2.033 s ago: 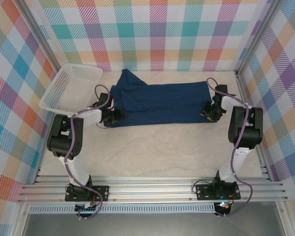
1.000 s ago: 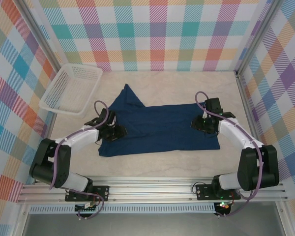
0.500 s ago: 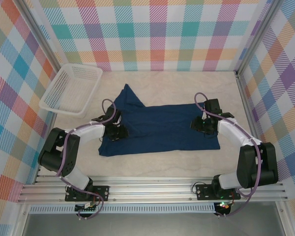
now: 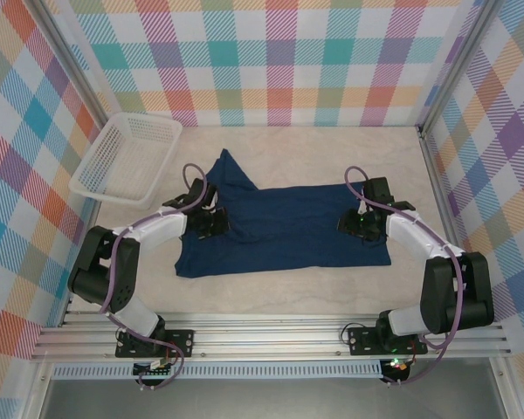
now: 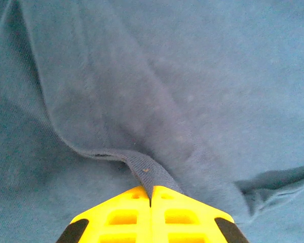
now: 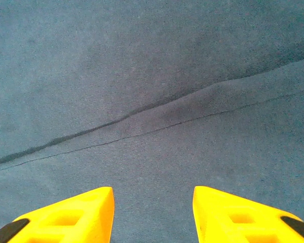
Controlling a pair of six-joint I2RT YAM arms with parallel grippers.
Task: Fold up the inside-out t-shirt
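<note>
Shirt [image 4: 284, 227], dark navy, lies spread across the middle of the table [image 4: 288, 292] in the top view, its long side running from 9 o'clock to 3 o'clock. One peak of cloth pokes out toward 11 o'clock. A white basket [image 4: 127, 157] sits well apart from it at 10 o'clock, up against the checked wall. The left gripper [image 4: 211, 223] is down on the shirt's 9 o'clock end, and the right gripper [image 4: 354, 223] is down on the 3 o'clock end, just inside the edge.

From the left wrist, the left gripper [image 5: 151, 195] has its yellow fingers [image 5: 121, 215] pressed together, with a raised fold [image 5: 149, 172] of the shirt [image 5: 202, 76] pinched between the tips. The fold's hemmed edge runs away toward 11 o'clock, and the cloth around it is rumpled.

From the right wrist, the right gripper [image 6: 153, 195] has its yellow fingers [image 6: 76, 210] standing partly apart, with shirt [image 6: 142, 66] lying flat under the gap. A stitched seam [image 6: 142, 132] crosses the cloth ahead of the tips, slanting from 8 o'clock up to 2 o'clock. I cannot tell whether the tips touch the cloth.
</note>
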